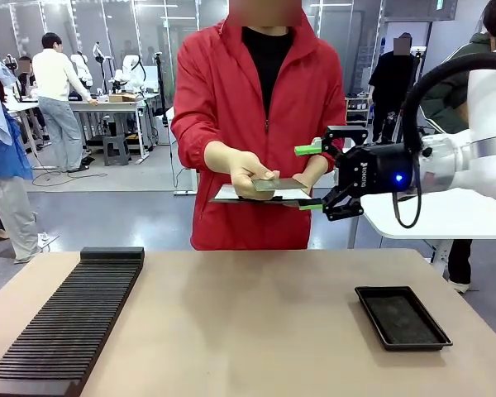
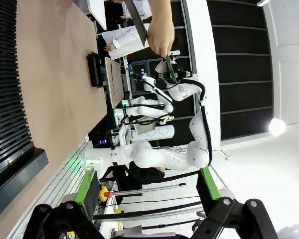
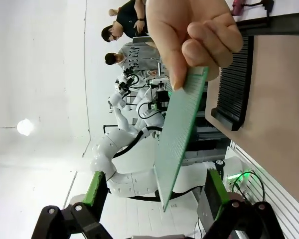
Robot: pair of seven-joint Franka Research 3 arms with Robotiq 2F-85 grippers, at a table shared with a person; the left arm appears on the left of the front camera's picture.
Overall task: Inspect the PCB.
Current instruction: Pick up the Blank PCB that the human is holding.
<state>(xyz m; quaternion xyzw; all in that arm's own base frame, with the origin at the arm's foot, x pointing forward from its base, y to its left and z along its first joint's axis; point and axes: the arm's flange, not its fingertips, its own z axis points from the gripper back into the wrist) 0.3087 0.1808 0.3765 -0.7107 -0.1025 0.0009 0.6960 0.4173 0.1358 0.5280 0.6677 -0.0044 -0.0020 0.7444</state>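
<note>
**While the person held out the PCB, the right gripper moved open toward its free end**

Because the PCB [image 1: 279,184] was in the air past the far edge of the surface [image 1: 248,322], pinched at one end by the person's hand [image 1: 250,172] over a clipboard [image 1: 231,196], the step in hand looked like the handover, with inspection proper not yet begun. The right gripper [image 1: 310,178] was level with the board, its green pads wide apart. In the right wrist view the board's free end seemed to reach between them, touching neither. The left gripper [image 2: 148,185] was open too, holding nothing, well away from the exchange.

The next move probably called for a gentle closing on the free end across the flat faces, clear of the person's fingers, and only then a pull away. A board this thin would likely flex or slip if caught near a corner.

Seen close, the board was a thin flat rectangle – pale grey-green on its face with a fine grid of holes, bright green along its edge. No mounted parts could be made out. A shallow black tray [image 1: 403,317] lay near the right edge of the surface, and a long slotted black rack [image 1: 66,322] ran along the left edge.
</note>
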